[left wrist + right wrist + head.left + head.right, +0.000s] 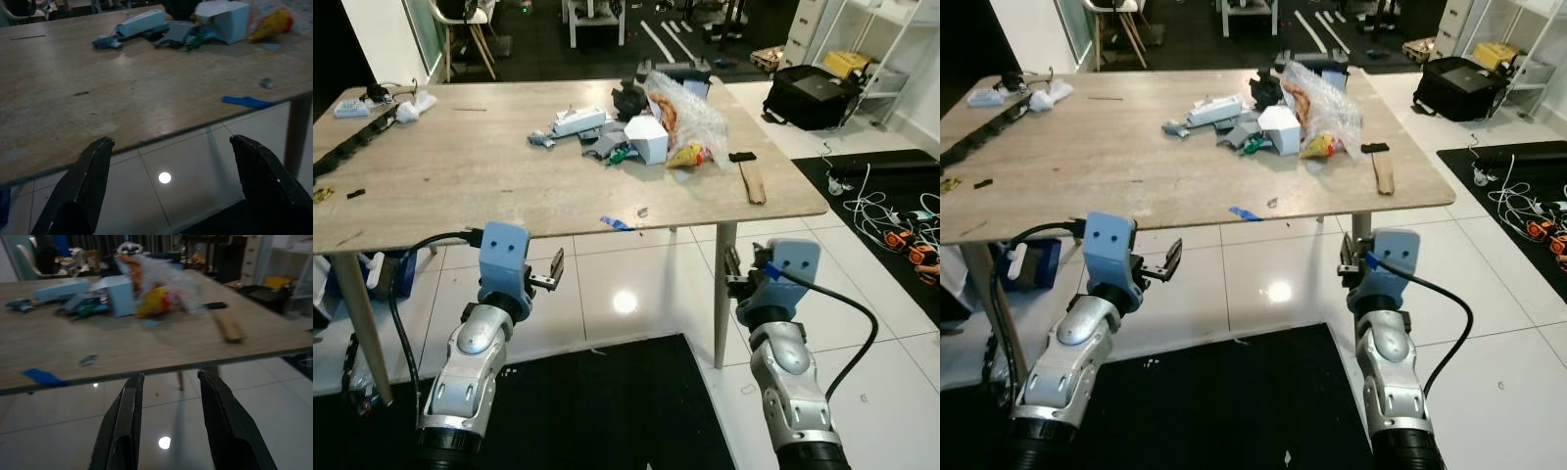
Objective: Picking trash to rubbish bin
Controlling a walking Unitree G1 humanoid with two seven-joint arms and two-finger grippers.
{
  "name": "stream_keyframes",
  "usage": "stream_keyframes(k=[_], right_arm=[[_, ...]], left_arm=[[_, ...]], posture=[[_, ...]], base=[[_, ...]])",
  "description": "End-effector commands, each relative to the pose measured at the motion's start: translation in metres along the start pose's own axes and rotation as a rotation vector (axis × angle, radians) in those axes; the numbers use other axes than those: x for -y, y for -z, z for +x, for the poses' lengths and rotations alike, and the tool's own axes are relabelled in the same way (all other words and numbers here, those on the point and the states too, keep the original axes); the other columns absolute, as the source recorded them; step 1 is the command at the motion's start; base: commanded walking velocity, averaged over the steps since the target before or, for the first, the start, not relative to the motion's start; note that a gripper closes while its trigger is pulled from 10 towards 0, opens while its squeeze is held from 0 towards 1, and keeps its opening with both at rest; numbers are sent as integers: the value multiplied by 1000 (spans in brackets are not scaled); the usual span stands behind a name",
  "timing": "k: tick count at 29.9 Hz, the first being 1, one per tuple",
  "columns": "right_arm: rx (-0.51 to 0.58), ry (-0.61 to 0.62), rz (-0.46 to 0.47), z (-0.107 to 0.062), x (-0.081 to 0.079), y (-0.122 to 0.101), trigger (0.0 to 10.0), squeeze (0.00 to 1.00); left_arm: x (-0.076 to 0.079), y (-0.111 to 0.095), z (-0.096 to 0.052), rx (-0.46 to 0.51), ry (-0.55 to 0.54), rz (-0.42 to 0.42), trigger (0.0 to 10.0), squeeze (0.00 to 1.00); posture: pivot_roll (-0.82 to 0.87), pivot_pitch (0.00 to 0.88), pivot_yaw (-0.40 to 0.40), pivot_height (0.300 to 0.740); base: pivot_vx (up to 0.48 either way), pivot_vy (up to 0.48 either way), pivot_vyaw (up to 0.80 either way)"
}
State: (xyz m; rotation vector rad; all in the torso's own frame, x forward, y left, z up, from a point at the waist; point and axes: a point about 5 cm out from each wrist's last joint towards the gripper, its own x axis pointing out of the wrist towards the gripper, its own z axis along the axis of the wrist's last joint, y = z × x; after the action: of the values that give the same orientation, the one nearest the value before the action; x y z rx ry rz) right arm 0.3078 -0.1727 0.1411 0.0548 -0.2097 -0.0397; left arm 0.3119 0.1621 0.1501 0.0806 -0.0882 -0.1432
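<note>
A pile of trash lies on the far right part of the wooden table (pixel 460 186): a white carton (pixel 647 139), a clear plastic bag (pixel 690 113), a yellow wrapper (pixel 686 156) and grey and white scraps (pixel 578 124). A blue scrap (pixel 616 223) rests near the table's front edge, and a wooden stick (pixel 752 182) lies at the right edge. My left gripper (pixel 551 273) hangs open in front of the table, its fingers (pixel 90 181) wide apart. My right gripper (pixel 736 274) is in front of the table, higher than the tabletop, with its fingers (pixel 124 421) open on a narrower gap.
The table leg (pixel 722 294) stands close to my right gripper. A black mat (pixel 607 411) covers the floor in front. Cables (pixel 881 211) and a black bag (pixel 811 95) lie on the floor to the right. A black strip (pixel 352 147) lies along the table's left side.
</note>
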Motion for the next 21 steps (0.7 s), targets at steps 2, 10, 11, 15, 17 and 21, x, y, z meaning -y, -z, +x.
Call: stream_keyframes(k=[2, 10, 11, 15, 17, 21], right_arm=[[-13, 2, 1, -1, -1, 1, 10000, 0], [-15, 7, 0, -1, 0, 1, 10000, 0], [-16, 7, 0, -1, 0, 1, 10000, 0], [-18, 11, 1, -1, 1, 1, 10000, 0], [-18, 7, 2, -1, 0, 1, 10000, 0], [-20, 3, -2, -2, -1, 2, 10000, 0]], left_arm=[[-2, 3, -1, -20, 2, 1, 10000, 0], [-1, 3, 0, -22, 1, 0, 10000, 0], [-1, 4, -1, -22, -1, 0, 10000, 0], [0, 4, -1, -25, 0, -2, 10000, 0], [-1, 4, -1, -23, -5, -3, 10000, 0], [-1, 5, -2, -25, -11, -5, 10000, 0]], posture=[[-65, 107, 6, 740], [-69, 113, 5, 740], [-68, 110, 8, 740], [-69, 116, 2, 740], [-69, 116, 2, 740], [-70, 116, 4, 740]], base=[[296, 0, 0], [300, 0, 0], [296, 0, 0], [299, 0, 0], [300, 0, 0], [296, 0, 0]])
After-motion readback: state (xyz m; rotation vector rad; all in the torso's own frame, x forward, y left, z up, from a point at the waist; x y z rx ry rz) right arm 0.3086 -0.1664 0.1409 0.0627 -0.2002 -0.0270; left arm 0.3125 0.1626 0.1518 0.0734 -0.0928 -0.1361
